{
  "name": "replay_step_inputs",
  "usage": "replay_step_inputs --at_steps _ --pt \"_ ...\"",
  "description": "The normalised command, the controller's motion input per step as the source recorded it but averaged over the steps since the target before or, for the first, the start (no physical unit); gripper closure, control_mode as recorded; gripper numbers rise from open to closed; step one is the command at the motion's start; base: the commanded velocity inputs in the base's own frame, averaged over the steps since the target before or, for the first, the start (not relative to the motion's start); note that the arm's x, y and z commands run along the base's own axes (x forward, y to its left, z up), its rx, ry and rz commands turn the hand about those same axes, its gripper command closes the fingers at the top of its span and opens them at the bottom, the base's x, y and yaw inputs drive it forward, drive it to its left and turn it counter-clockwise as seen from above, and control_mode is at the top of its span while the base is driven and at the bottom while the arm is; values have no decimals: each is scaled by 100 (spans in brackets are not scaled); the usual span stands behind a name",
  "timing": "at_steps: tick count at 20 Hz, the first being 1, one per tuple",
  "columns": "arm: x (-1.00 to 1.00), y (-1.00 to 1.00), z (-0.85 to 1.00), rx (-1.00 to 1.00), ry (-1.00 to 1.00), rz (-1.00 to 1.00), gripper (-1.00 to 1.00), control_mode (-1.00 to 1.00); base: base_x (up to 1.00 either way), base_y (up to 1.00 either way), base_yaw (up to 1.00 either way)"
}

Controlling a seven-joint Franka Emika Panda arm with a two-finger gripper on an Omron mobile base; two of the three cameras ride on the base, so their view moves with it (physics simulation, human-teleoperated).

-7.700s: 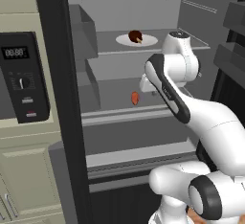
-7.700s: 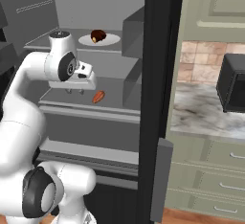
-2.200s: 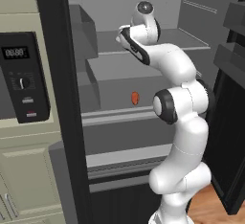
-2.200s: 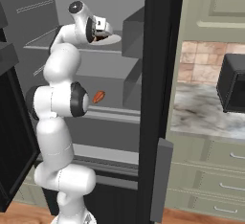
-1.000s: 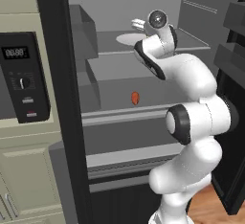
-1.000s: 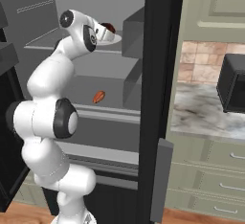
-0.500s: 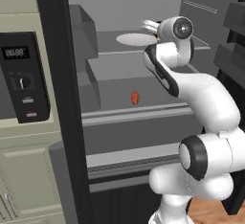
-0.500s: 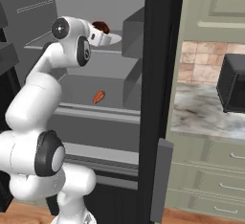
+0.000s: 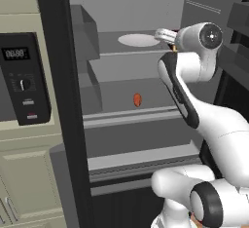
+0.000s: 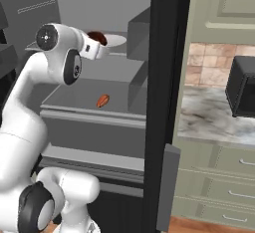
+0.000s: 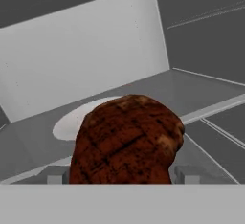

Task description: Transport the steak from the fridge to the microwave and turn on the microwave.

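The steak (image 11: 127, 139) sits between the gripper (image 11: 122, 176) tips, lifted just off the white plate (image 11: 72, 120) — jaws standing wide, clamped on its sides, which suits a thick lump. Beyond the plate, the fridge (image 9: 146, 8) back wall. The fingers are mostly hidden behind the meat — actual contact is hard to confirm.

The dark brown grilled steak (image 11: 127, 139) sits between the two small grey fingertips (image 11: 184, 174) and appears to take up the whole gap. Beyond the fingertips, the round white plate (image 9: 138, 40) lies bare on the upper grey shelf of the black-framed fridge (image 9: 63, 100), with open shelf around it. A grey box-like bin (image 10: 138, 38) stands close beside them. Well below, a small orange-red oval item (image 9: 137, 99) occupies the lower shelf.
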Motion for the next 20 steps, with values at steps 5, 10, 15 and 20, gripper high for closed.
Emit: replay_step_inputs --at_steps 5,10,15,20 --pt "-83 1 -9 0 19 0 100 -100 0 0 0" --pt "-45 1 -52 -4 28 5 100 -100 0 0 0" --pt "-34 1 -72 -4 18 2 100 -100 0 0 0" --pt "-24 0 -69 0 10 0 100 -100 0 0 0"
